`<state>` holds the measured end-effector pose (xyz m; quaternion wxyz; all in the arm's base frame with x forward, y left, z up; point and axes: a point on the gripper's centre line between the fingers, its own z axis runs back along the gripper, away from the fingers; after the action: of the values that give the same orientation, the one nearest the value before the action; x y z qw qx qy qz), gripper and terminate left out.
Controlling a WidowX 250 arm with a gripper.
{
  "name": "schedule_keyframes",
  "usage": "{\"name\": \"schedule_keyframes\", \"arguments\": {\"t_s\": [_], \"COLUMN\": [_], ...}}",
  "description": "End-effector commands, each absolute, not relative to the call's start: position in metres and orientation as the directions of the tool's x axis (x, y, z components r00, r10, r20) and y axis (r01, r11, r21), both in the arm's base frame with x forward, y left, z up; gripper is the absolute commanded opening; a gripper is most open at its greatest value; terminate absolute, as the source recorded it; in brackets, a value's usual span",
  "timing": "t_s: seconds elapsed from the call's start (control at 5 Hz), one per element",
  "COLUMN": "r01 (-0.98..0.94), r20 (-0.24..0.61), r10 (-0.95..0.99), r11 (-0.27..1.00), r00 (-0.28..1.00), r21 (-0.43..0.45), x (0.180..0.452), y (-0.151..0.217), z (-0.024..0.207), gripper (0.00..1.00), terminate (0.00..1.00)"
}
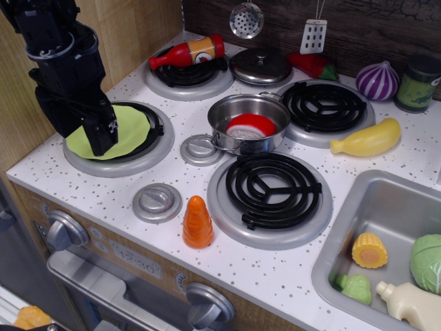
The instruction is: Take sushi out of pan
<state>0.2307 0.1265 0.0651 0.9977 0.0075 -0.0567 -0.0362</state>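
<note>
The sushi point(251, 127), a round red piece with a white centre, lies inside the pan point(227, 138), a small shiny steel pot between the four burners. My gripper point(102, 141) hangs at the far left over a yellow-green cloth point(131, 131) on the front left burner, well away from the pan. Its black fingers point down and look close together; I cannot tell whether they hold anything.
An orange carrot cone point(198, 223) stands near the front edge. A steel lid point(260, 65) and a ketchup bottle point(187, 52) sit at the back. A yellow banana point(366, 138), purple onion point(377, 81) and green can point(418, 83) are right. The sink point(344, 227) holds toy food.
</note>
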Motion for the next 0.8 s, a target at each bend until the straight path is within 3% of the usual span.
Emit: {"name": "schedule_keyframes", "arguments": {"t_s": [0.0, 0.6], "r01": [0.071, 0.548], "r20": [0.113, 0.017], "r10": [-0.073, -0.551], "r11": [0.997, 0.832], "r00": [0.991, 0.834], "r21": [0.019, 0.083], "x": [0.231, 0.309], "y": [0.127, 0.049], "z": [0.065, 0.109], "gripper": [1.00, 1.00], "terminate": [0.00, 0.00]}}
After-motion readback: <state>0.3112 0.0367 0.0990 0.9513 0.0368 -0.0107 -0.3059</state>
